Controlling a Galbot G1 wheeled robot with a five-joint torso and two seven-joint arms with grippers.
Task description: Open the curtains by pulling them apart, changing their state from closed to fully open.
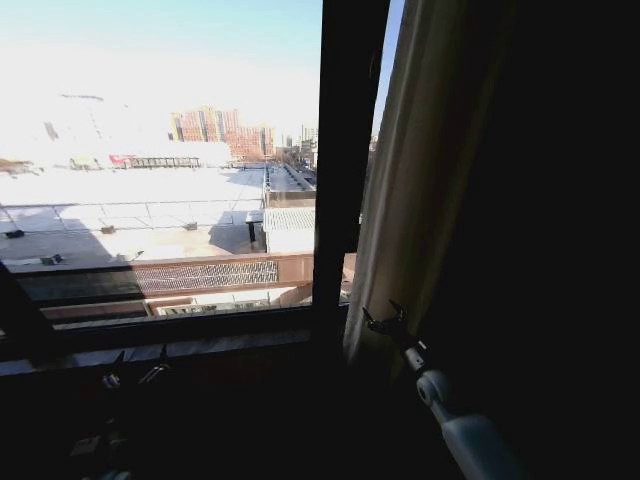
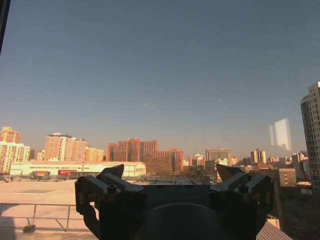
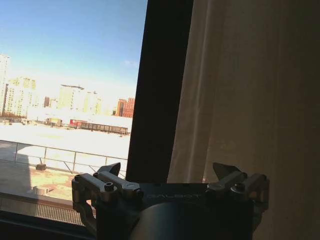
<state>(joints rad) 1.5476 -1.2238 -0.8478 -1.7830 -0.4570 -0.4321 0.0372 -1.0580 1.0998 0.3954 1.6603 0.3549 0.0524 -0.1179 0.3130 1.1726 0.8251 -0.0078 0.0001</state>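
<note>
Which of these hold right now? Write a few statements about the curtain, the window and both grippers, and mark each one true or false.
1. The curtain hangs at the right side of the window. True.
2. The right gripper is clamped on the curtain. False: its fingers are spread open, close to the curtain's lower edge, gripping nothing.
3. The left gripper is open, facing the bare glass. True.
4. The curtain covers the whole window. False: most of the glass is uncovered, with the city in view.
5. A dark vertical frame post stands beside the curtain. True.
</note>
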